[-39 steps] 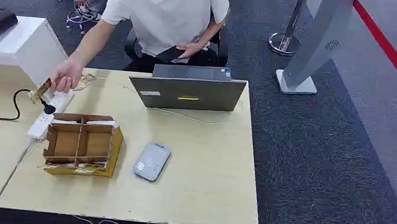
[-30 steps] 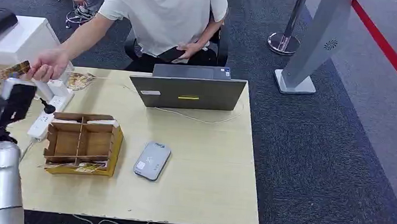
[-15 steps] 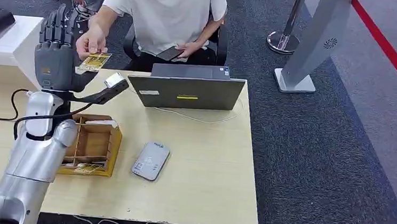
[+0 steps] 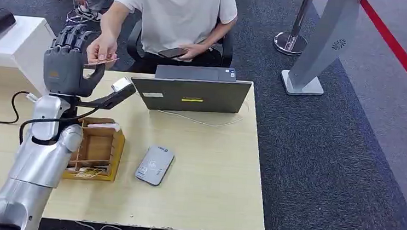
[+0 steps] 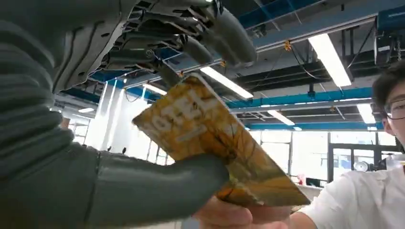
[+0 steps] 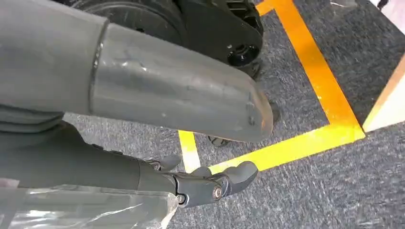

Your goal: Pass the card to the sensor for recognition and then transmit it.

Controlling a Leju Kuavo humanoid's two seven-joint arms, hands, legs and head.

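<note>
We see a light wood table [image 4: 211,192]. On it sit a grey laptop [image 4: 195,92], a brown box [image 4: 97,150] and a small grey sensor [image 4: 154,165].

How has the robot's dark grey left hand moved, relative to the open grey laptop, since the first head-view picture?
Yes. Then out of frame, the dark grey left hand has risen left of the open grey laptop, meeting the yellow patterned card offered by the person's hand.

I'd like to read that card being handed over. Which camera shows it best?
The left wrist view: the yellow card is large there, between the left hand thumb and fingers. The head view shows it tiny and edge-on; the right wrist view looks at floor.
</note>
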